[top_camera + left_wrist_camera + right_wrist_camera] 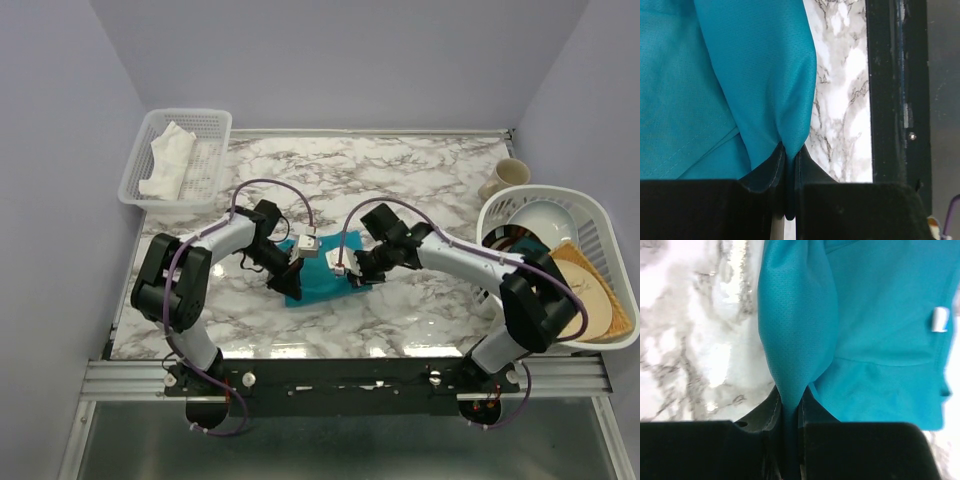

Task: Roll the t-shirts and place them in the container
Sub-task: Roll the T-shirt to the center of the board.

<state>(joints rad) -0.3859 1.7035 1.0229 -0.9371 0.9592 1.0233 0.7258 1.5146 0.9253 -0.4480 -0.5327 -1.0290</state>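
A teal-blue t-shirt [322, 272] lies folded small on the marble table, between the two arms. My left gripper [289, 277] is shut on its left edge; in the left wrist view a fold of the t-shirt [760, 85] runs down into my left gripper [789, 155] and is pinched between the black fingers [767, 172]. My right gripper [353, 273] is shut on the right edge. In the right wrist view the t-shirt [800, 320] bunches into a narrow neck held by my right gripper [790, 400]. A small white tag [940, 319] shows on the cloth.
A white mesh basket [214, 160] holding white cloth [168, 160] stands at the back left. At the right, a white rack [600, 215] holds bowls and plates, with a beige mug [505, 178] behind it. The table's black front rail [892, 90] runs close to the left gripper.
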